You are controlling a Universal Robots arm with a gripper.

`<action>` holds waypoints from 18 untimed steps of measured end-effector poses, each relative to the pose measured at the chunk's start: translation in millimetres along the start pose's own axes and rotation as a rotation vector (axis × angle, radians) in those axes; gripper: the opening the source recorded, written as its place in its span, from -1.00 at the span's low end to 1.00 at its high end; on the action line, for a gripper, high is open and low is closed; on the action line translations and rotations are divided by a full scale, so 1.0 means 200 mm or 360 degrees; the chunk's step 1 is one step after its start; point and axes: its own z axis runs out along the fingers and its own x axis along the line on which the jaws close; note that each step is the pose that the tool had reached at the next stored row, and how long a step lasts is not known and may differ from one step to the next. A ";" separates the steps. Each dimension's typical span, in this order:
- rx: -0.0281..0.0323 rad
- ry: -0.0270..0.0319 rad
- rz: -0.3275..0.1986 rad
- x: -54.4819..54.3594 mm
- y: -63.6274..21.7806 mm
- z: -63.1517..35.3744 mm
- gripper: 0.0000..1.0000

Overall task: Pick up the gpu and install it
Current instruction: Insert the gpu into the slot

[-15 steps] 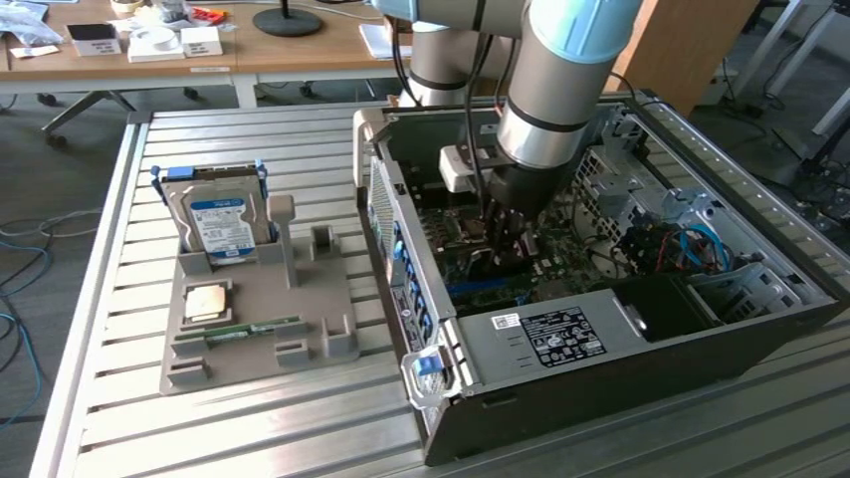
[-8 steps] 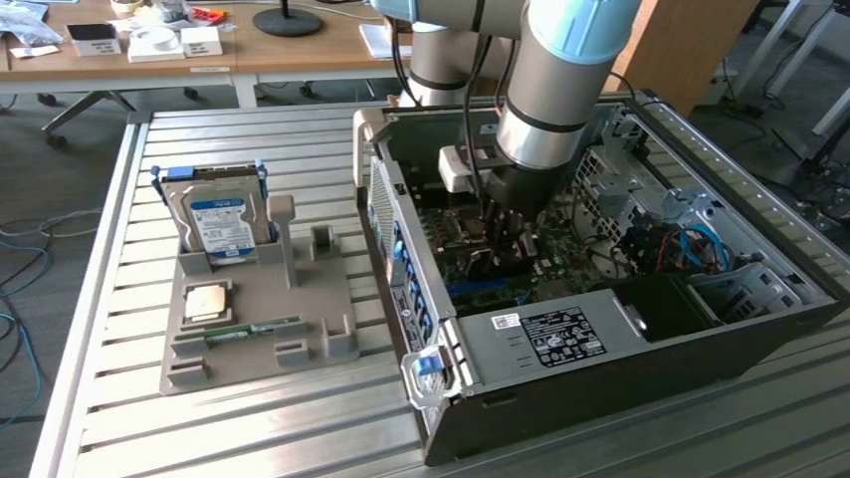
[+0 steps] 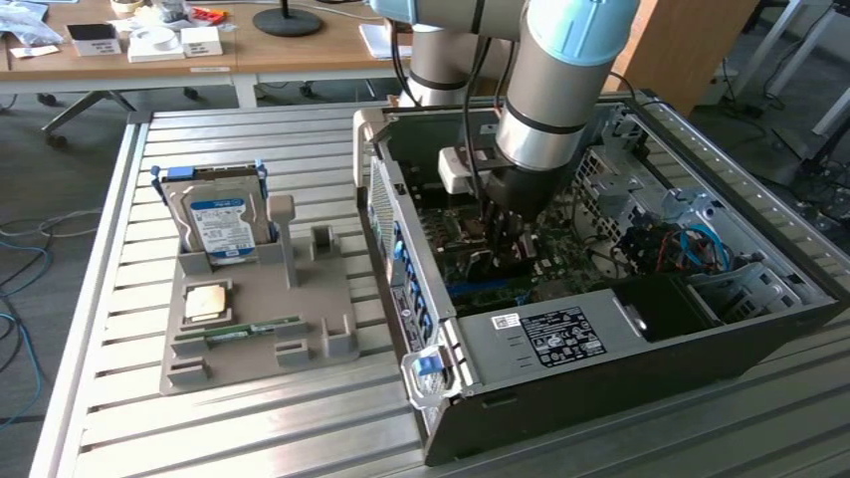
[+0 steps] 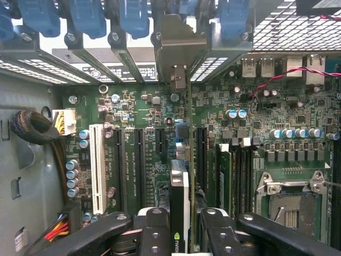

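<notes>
The gpu (image 4: pixel 179 186) appears edge-on in the wrist view, a thin dark card with a green logo near my fingers. Its silvery bracket (image 4: pixel 178 48) reaches the case's rear slot openings. My gripper (image 4: pixel 181 226) is shut on the card, one black finger (image 4: pixel 154 232) on each side. The card stands upright just above the green motherboard (image 4: pixel 144 106), in line with the black expansion slots. In the exterior view my gripper (image 3: pixel 512 249) is lowered deep inside the open computer case (image 3: pixel 743 329), and the card is hidden behind it.
A grey holder tray (image 3: pixel 318 309) on the slatted table carries a hard drive (image 3: pixel 219 224), a memory stick (image 3: pixel 253 329) and a small chip (image 3: pixel 203 302). Inside the case are a power supply (image 3: pixel 558 339), a white slot (image 4: pixel 97 168), a CPU socket (image 4: pixel 290 205) and blue latches (image 4: pixel 133 16).
</notes>
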 end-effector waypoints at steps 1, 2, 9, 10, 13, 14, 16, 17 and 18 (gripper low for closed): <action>0.00004 -0.00001 0.0000 0.00 0.000 0.002 -0.47; 0.00005 0.00004 0.0000 0.00 0.000 0.004 -0.47; 0.00003 0.00045 0.0000 0.00 0.000 0.014 -0.47; 0.00004 0.00045 0.0000 0.00 0.000 0.014 -0.47; 0.00005 0.00043 0.0000 0.00 0.000 0.017 -0.47; 0.00005 0.00042 0.0000 0.00 0.000 0.019 -0.47; 0.00005 0.00042 0.0000 0.00 0.000 0.022 -0.47; 0.00005 0.00041 0.0000 0.00 0.000 0.024 -0.47; 0.00004 0.00043 0.0000 0.00 0.000 0.024 -0.47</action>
